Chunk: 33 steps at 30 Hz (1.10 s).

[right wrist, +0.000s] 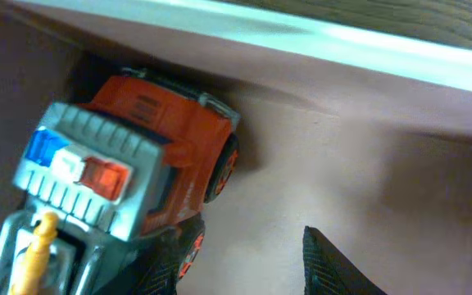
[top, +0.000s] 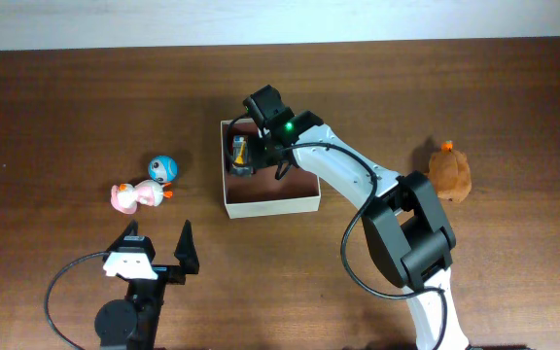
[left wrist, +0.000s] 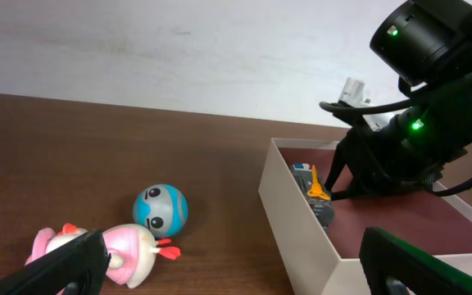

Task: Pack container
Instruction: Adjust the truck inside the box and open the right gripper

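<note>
The container (top: 270,205) is a shallow cream box with a pink-brown inside, at the table's middle. An orange and grey toy truck (top: 240,155) lies in its left part, against the wall. My right gripper (top: 251,160) reaches down into the box beside the truck. In the right wrist view the truck (right wrist: 129,172) sits to the left, over the left fingertip, and bare floor shows between the two fingers of the right gripper (right wrist: 248,266), which is open. My left gripper (top: 158,243) hangs wide open near the front edge, holding nothing.
A blue round toy (top: 163,168) and a pink duck toy (top: 134,195) lie left of the box, just ahead of the left gripper (left wrist: 236,274). A brown plush toy (top: 449,171) sits to the right. The right arm crosses over the box's right side.
</note>
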Tool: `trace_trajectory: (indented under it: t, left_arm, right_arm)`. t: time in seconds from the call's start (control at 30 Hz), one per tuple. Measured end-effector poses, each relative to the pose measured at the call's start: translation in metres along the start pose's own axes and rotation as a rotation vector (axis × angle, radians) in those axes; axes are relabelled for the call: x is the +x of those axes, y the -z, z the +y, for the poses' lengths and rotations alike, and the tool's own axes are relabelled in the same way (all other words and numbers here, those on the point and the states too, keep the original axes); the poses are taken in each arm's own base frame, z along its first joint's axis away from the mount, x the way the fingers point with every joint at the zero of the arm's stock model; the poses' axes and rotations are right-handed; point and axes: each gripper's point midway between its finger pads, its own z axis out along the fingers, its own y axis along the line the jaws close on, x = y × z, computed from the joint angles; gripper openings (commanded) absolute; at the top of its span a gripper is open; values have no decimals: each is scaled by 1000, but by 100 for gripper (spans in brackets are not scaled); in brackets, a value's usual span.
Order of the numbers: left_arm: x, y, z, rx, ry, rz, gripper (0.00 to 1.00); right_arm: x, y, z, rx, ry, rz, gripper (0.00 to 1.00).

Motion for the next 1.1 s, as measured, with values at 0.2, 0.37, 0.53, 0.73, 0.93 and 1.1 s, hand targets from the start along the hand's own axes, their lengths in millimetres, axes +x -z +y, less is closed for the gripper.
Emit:
trace_trajectory:
  t: [0.2, 0.37, 0.53, 0.73, 0.93, 1.1]
  left_arm:
    - [0, 0, 0, 0, 0, 0, 99]
    - [0, 0, 0, 0, 0, 0, 100]
    - [0, 0, 0, 0, 0, 0, 100]
    - [0, 0, 0, 0, 0, 0, 100]
    - [0, 0, 0, 0, 0, 0, 100]
    - [0, 0, 0, 0, 0, 0, 100]
  right_arm:
    - [-1, 0, 6, -32, 37, -1, 44]
    - [-3, 0, 5, -34, 46, -9, 44]
    - [-6, 0, -1, -29, 44, -15, 44]
    - [-4, 3, -23, -1, 26, 21, 48]
    - [-23, 28, -22, 7, 40, 16, 50]
    - [-33, 47, -26, 50, 35, 8, 48]
